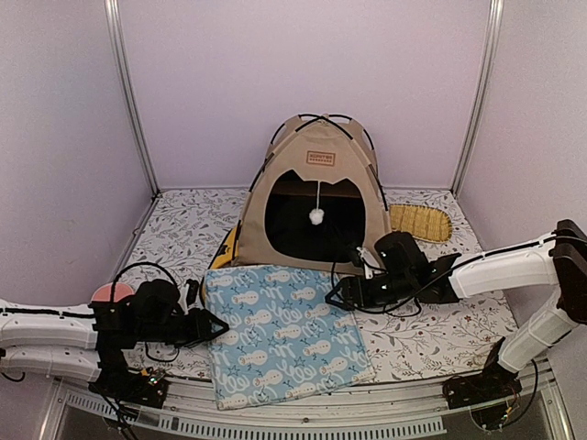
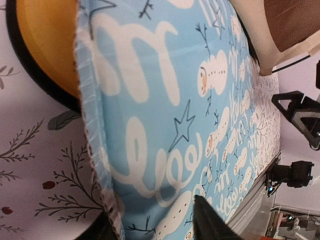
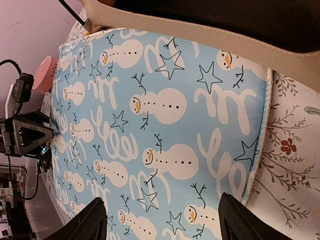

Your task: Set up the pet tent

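The pet tent (image 1: 316, 197) stands upright at the back centre, beige with black crossing poles, a brown label and a white pom-pom hanging in its dark doorway. Its beige cloth also shows in the right wrist view as the tent (image 3: 200, 30). Flat in front of it lies a light blue snowman mat (image 1: 284, 335). My left gripper (image 1: 215, 325) is at the mat's left edge; in its own view the left gripper (image 2: 155, 230) is open, with the mat edge (image 2: 92, 150) between its fingers. My right gripper (image 1: 335, 295) is at the mat's far right edge, and the right gripper (image 3: 165, 225) hangs open above the mat (image 3: 165, 115).
A yellow woven tray (image 1: 420, 222) lies right of the tent. A yellow-orange object with a dark rim (image 2: 45, 40) sits by the tent's left corner. A pink cup (image 1: 112, 293) stands behind the left arm. Metal frame posts and walls close in the floral table (image 1: 440, 330).
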Available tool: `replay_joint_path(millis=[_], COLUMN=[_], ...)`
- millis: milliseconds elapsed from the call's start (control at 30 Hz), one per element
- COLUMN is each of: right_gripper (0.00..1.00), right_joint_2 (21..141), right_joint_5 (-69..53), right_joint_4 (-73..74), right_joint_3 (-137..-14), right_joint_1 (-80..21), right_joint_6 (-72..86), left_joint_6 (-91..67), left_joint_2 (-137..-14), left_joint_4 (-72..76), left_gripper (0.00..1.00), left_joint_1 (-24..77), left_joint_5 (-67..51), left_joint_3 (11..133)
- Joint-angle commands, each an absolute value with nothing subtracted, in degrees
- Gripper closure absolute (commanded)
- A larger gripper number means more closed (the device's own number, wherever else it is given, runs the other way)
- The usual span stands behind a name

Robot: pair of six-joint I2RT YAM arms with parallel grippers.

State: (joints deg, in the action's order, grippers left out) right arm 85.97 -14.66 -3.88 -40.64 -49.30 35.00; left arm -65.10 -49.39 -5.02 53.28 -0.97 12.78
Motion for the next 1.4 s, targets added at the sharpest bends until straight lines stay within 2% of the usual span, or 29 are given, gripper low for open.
replay_joint_path(millis=[0,67,133,267,500,800,1367], right_gripper=[0.21,0.19,0.17,0.12,0.03,0.0,0.01], right_joint_2=[85.84,85.21,84.55,83.78,83.1,81.86,77.07], right_joint_5=[-13.19,-13.11,-13.14,-13.19,-15.31,-19.11,-24.04], right_joint_4=[-4.97,-4.91,-4.92,-4.6,-5.8,-11.8,-26.32], right_joint_3=[-40.24,-40.14,-39.92,-39.05,-36.13,-29.95,-19.19], right_joint_1=[-48.28,-47.72,-47.08,-45.97,-45.67,-45.63,-45.91], right_joint_6=[34.16,34.19,34.14,34.1,34.89,38.49,45.4], left_joint_6=[-64.81,-64.26,-63.0,-59.55,-51.84,-46.84,-37.92], left_joint_2=[-50.01,-49.65,-49.01,-48.11,-48.99,-45.69,-37.06], left_joint_4=[-2.3,-4.95,-8.27,-17.71,-23.68,-31.78,-16.41], left_gripper=[0.67,0.86,0.99,1.0,1.0,1.0,1.0], left_joint_1=[54.23,54.23,54.14,53.93,53.44,53.6,53.88], left_joint_5=[-0.86,-0.25,0.08,0.26,-11.46,-19.42,-11.23], left_joint_3=[13.98,15.99,18.66,25.34,32.26,35.69,33.09])
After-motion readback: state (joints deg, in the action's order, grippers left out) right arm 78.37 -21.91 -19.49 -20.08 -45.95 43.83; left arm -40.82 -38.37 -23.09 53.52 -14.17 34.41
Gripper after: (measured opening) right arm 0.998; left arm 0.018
